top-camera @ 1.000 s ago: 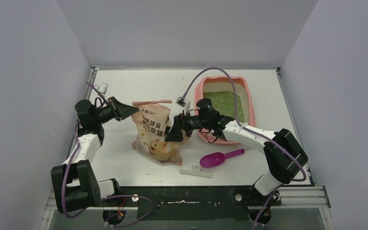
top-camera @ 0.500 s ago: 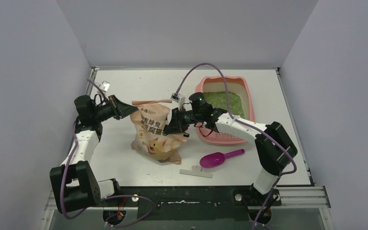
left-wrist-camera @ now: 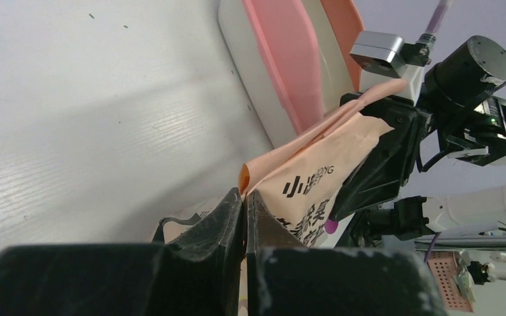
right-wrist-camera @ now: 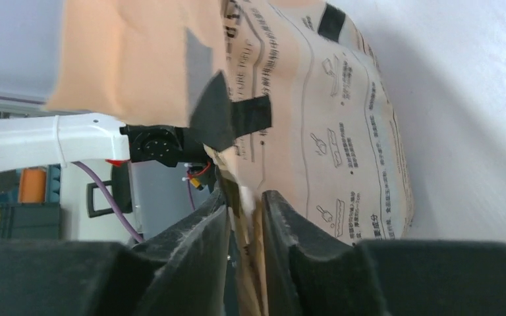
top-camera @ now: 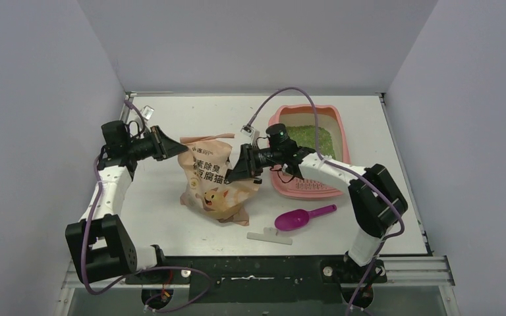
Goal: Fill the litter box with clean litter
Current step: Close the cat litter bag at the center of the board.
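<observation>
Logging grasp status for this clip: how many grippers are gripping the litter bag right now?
2. The left gripper pinches the bag at its upper left corner; the right gripper is closed on its upper right edge, on the litter box side.

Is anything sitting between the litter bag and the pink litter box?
Nothing loose. Only the right gripper itself, clamped on the bag's right edge, sits in the gap before the litter box. The magenta scoop lies nearer the front, off that line.
</observation>
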You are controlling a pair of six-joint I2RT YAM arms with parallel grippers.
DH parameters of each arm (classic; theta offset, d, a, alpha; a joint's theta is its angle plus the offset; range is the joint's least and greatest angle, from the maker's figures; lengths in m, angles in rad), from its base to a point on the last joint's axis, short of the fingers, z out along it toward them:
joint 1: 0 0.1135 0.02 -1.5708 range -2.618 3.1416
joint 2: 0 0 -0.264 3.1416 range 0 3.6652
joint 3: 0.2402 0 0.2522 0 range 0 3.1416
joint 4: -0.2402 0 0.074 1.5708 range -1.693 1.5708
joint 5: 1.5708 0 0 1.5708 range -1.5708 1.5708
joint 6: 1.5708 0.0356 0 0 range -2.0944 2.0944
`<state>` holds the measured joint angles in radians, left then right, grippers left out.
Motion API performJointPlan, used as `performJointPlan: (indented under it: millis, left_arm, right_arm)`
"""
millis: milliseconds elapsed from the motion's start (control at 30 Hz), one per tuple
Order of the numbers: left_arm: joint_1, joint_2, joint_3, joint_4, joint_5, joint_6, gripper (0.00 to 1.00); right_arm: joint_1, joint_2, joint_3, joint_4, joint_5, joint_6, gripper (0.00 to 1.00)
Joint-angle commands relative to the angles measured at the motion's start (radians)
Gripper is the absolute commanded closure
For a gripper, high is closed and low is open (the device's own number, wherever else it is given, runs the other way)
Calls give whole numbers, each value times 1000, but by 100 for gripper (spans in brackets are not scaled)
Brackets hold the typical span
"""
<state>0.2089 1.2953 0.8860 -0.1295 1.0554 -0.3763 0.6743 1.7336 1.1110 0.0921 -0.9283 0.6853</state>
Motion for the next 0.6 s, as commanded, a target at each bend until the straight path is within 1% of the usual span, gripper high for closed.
performJointPlan:
  millis: [0,33,100,133,200,300,367,400,500,567]
  left_arm:
    - [3,9,98,-88,-16,117,100]
    - [1,7,96,-86,-21,116,100]
    - [-6,7,92,-75,-27,111,100]
    - [-8,8,91,-71,-31,108,100]
    - [-10,12,95,-68,-31,103,100]
    - [-11,15,102,-66,-32,101,100]
    - [-11,16,105,-64,-33,100,100]
    - [-11,16,106,-63,-33,101,100]
    - [-11,14,104,-49,-33,100,100]
    - [-11,8,99,-24,-38,88,100]
  right_arm:
    - [24,-30,107,-65,-36,-108,59]
    - [32,-29,123,-88,-8,-132,50]
    - [40,-28,133,-82,20,-145,30]
    - [41,-27,135,-72,36,-143,26]
    - [42,-21,147,-68,69,-149,24]
    - [54,6,191,-141,106,-186,21]
    - [62,28,218,-183,112,-207,22]
    - [63,36,226,-190,108,-207,24]
    - [58,50,223,-168,93,-169,40]
    - [45,64,227,-159,64,-141,61]
